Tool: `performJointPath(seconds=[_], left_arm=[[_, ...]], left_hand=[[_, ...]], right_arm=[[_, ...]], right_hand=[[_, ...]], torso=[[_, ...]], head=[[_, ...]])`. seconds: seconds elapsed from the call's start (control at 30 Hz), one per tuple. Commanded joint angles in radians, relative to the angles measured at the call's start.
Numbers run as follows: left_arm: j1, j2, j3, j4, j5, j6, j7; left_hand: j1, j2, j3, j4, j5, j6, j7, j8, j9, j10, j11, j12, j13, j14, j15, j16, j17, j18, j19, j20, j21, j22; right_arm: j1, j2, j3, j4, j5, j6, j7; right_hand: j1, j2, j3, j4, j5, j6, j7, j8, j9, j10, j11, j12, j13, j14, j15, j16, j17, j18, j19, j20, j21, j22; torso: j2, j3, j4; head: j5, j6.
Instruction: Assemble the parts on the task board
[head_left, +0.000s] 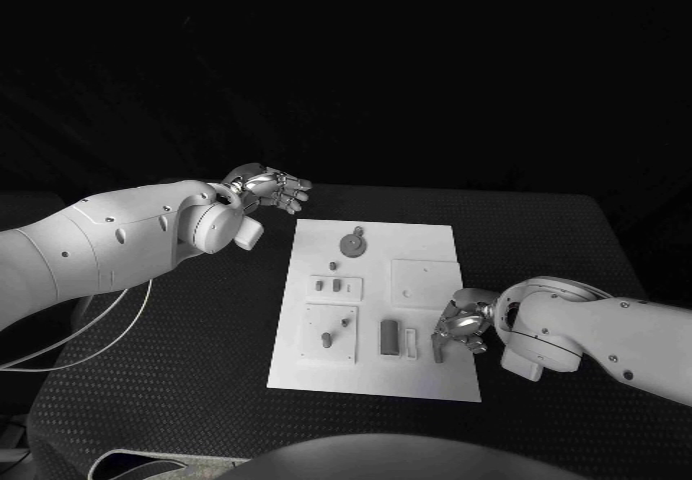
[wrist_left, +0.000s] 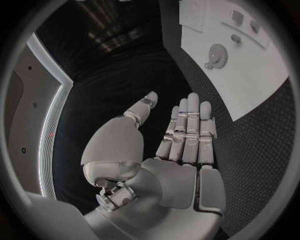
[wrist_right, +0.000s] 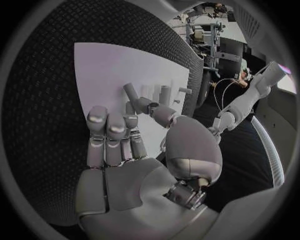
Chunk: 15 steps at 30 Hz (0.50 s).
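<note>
Grey, small, stiff part (head_left: 436, 344) near the task board (head_left: 418, 240) right edge: right hand (head_left: 464, 326) pinches it; left hand (head_left: 271, 187) open, empty.

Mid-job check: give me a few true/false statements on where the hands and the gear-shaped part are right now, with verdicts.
1. The left hand is over the task board. False: it is off the board, above the black table beyond the board's far left corner.
2. The left hand holds nothing, its fingers stretched out. True, as the left wrist view shows.
3. The right hand is at the board's near right part. True.
4. The round gear-shaped part lies near the board's far edge. True.
5. The right hand rests on the gear-shaped part. False: that part lies well away from it, at the board's other end.
</note>
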Motion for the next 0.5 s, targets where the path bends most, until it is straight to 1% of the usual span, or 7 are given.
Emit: performJointPath(seconds=[0.03,0.23,0.33,0.5], left_arm=[[0.001,0.002,0.0,0.002,0.0,0.014,0.005],[0.001,0.001,0.0,0.003,0.0,0.015,0.004],[0.001,0.001,0.0,0.004,-0.001,0.016,0.004],[0.001,0.003,0.0,0.005,-0.002,0.019,0.003]], left_hand=[[-0.01,0.002,-0.001,0.006,0.0,-0.009,0.0,0.004,-0.001,0.007,-0.002,0.002,-0.001,0.008,0.0,-0.004,0.002,0.01,0.008,0.0,-0.004,0.001],[-0.01,0.002,-0.001,0.006,0.0,-0.009,0.001,0.004,-0.001,0.007,-0.002,0.002,-0.001,0.008,0.0,-0.004,0.002,0.01,0.008,0.0,-0.004,0.002],[-0.01,0.001,-0.001,0.006,0.0,-0.009,0.001,0.004,-0.001,0.007,-0.001,0.002,-0.001,0.008,0.0,-0.004,0.002,0.01,0.008,0.0,-0.005,0.002],[-0.01,0.001,-0.002,0.006,0.0,-0.009,0.001,0.004,-0.001,0.007,-0.001,0.002,-0.001,0.008,0.0,-0.005,0.003,0.01,0.008,0.0,-0.005,0.002]], right_arm=[[0.001,0.003,0.0,0.004,0.05,-0.026,-0.007],[0.003,0.016,0.0,-0.005,0.056,-0.054,-0.017],[0.007,0.034,0.0,-0.021,0.061,-0.05,-0.029],[0.008,0.057,0.0,-0.039,0.067,-0.048,-0.042]], right_hand=[[-0.005,0.003,-0.001,-0.009,0.006,0.006,-0.001,0.014,0.007,0.012,-0.006,-0.007,-0.001,0.008,0.0,-0.005,0.001,0.045,0.009,-0.001,0.004,-0.002],[-0.009,0.0,-0.002,-0.011,0.011,0.009,-0.002,0.016,0.005,0.012,-0.007,-0.007,-0.002,0.008,-0.001,-0.006,0.001,0.045,0.01,-0.001,0.003,-0.003],[-0.012,-0.003,-0.004,-0.011,0.011,0.012,-0.003,0.017,0.004,0.012,-0.008,-0.008,-0.002,0.009,-0.001,-0.007,0.002,0.045,0.01,-0.001,0.003,-0.003],[-0.017,-0.006,-0.007,-0.01,0.006,0.014,-0.003,0.019,0.002,0.013,-0.008,-0.008,-0.002,0.009,-0.002,-0.008,0.002,0.045,0.011,-0.001,0.004,-0.004]], torso=[[0.0,-0.0008,-0.0005],[0.0,-0.0004,-0.0017],[-0.001,-0.0003,-0.0025],[0.0,-0.0007,-0.0001]], head=[[0.002,0.0],[0.003,0.0],[0.003,0.003],[0.0,0.003]])
